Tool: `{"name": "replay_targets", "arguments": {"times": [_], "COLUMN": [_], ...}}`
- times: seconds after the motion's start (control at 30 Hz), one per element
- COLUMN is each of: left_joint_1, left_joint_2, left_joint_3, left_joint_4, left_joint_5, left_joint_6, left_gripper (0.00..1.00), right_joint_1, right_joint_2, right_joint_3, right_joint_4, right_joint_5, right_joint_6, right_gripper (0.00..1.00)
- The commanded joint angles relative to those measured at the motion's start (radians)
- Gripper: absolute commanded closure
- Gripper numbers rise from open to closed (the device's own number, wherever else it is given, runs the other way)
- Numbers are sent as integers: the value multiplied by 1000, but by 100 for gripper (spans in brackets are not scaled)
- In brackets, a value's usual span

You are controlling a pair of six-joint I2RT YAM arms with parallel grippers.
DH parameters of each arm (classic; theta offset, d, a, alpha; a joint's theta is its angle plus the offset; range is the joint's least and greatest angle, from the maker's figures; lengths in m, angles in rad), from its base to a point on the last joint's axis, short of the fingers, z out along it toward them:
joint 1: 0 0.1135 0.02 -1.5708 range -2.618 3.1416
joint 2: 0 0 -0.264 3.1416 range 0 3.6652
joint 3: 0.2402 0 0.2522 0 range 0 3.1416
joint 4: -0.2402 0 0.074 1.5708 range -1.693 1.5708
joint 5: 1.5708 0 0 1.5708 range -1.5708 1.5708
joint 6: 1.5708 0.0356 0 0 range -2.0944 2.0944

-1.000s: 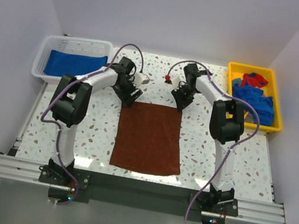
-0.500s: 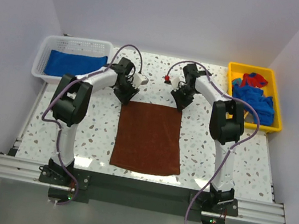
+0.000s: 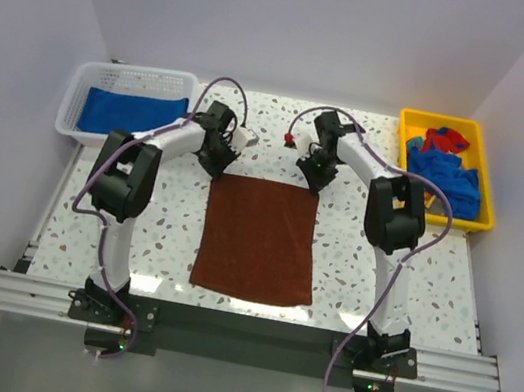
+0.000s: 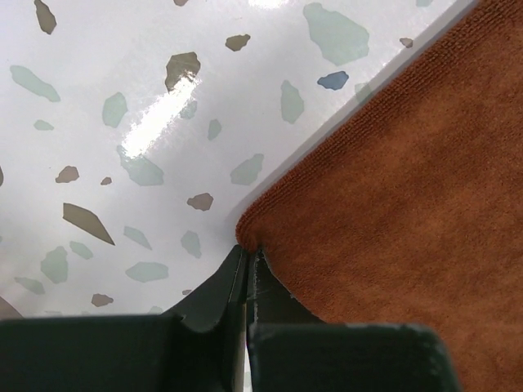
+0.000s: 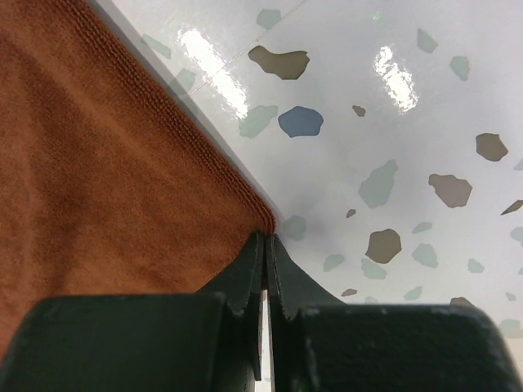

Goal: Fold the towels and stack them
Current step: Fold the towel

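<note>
Closed since a second ago, the left gripper (image 4: pixel 246 251) is pinched onto the far left corner of the rust-brown towel (image 4: pixel 392 196); the far right corner is pinched by the fully closed right gripper (image 5: pixel 265 238). Towards the arm bases, the towel is spread flat on the speckled table (image 3: pixel 178 212).

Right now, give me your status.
Left gripper shut on rust-brown towel, far-left corner. Right gripper shut on far-right corner. Towel flat. Nothing blocking.
</note>
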Motion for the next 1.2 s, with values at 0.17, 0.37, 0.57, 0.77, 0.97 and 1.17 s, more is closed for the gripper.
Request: {"name": "replay_targets", "arguments": {"times": [0.17,0.37,0.57,0.77,0.97,1.17], "left_joint_1": [7,-13,-79,-206,-231,-232], "left_joint_2": [-153,-466,-734,-915,-1064,-1014], "left_joint_3": [31,5,-119,-188,-207,-165], "left_joint_4": [-10,206,343,271,174,104], "left_joint_5": [-152,-308,-364,-407,-378,-335], "left_joint_6": [-34,-87,-95,-90,-136,-166], "left_gripper": [100,100,100,100,100,100], "right_joint_1": [28,34,36,40,39,39], "right_joint_2": [-236,-503,-689,-948,-1143,-1128], "right_joint_3": [-22,-51,-100,-229,-312,-326], "right_joint_4": [110,195,210,184,106,89], "right_joint_5": [197,314,347,258,204,182], "right_joint_6": [92,134,150,152,143,134], "right_gripper": [100,100,100,100,100,100]}}
